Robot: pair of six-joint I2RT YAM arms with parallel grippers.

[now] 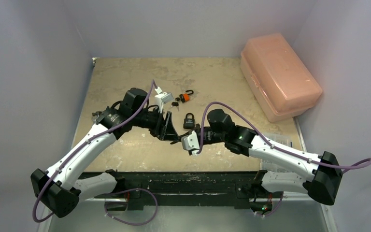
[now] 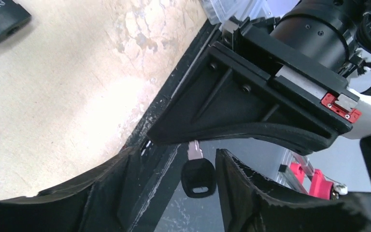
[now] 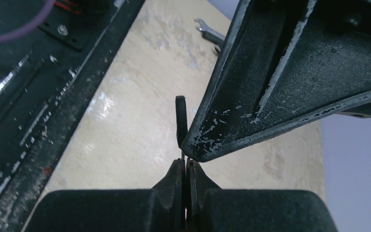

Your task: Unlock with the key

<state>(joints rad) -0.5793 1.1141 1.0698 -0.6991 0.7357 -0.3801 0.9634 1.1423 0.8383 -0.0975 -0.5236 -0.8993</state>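
key (image 2: 199, 176): in the air over the near part of the table (image 1: 232, 82), between the two grippers; black head hangs free.
right gripper (image 3: 185, 164): fingers pressed together, pinching the key by its blade.
left gripper (image 2: 175, 153): fingers spread either side of the key head; I see no contact.
padlock (image 1: 189, 121): black, flat on the table just beyond the grippers; shackle looks shut, nothing holds it.
orange padlock (image 1: 185, 97): farther back, shackle looks open; I ignore it.
done: key is off the table and gripped.
left: nearly all of it, I reckon. Steady the padlock, key into the keyway, turn, shackle out.
risk: the grip is on the blade, so I probably need a regrasp onto the head first.
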